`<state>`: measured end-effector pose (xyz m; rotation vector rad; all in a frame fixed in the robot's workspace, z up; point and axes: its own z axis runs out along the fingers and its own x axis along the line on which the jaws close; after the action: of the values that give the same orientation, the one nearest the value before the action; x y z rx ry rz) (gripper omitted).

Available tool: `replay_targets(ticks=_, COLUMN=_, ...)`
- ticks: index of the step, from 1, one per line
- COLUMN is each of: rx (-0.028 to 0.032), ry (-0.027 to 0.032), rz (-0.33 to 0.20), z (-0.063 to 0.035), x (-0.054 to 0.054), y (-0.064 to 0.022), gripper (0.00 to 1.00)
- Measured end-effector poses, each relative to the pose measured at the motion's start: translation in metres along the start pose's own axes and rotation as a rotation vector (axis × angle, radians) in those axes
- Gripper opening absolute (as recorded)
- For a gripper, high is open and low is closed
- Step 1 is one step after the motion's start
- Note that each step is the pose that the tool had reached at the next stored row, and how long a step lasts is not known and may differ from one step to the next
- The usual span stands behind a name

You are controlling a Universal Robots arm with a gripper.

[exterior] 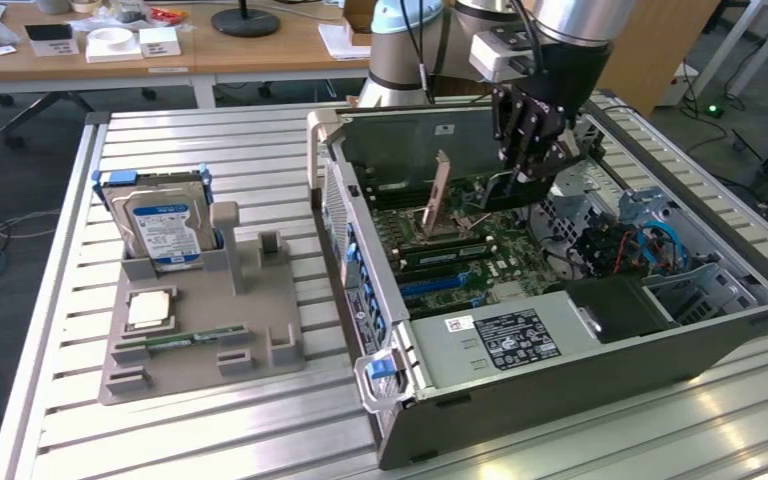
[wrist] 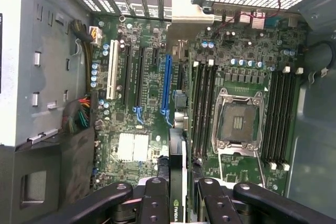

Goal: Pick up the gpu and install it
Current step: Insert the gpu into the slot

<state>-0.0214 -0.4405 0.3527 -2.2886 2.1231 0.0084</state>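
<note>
One gpu (wrist: 177,153), one computer case (exterior: 598,375), one tray (exterior: 184,368).

No wording can be read for certain. In the exterior view, the blue-and-white label (exterior: 173,235) on the hard drive (exterior: 135,212) carries print too small to make out. The same holds for the white print on the black label (exterior: 511,338) on the power supply (exterior: 432,350) and for the white sticker (exterior: 458,322) beside it. In the wrist view, a small green mark (wrist: 175,209) sits on the gpu (wrist: 177,150), and it cannot be read.

gpu (wrist: 177,150) over motherboard (wrist: 142,77), inside case (exterior: 558,375)
</note>
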Motion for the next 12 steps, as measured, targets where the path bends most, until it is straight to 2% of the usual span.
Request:
replay_targets(ticks=6, rx=0.0003, ry=-0.0005, rz=0.0, z=0.0014, x=0.002, y=0.0008, gripper=0.26)
replay_targets(ticks=12, rx=0.0007, ry=-0.0004, rz=0.0, z=0.0106, x=0.002, y=0.0034, gripper=0.26)
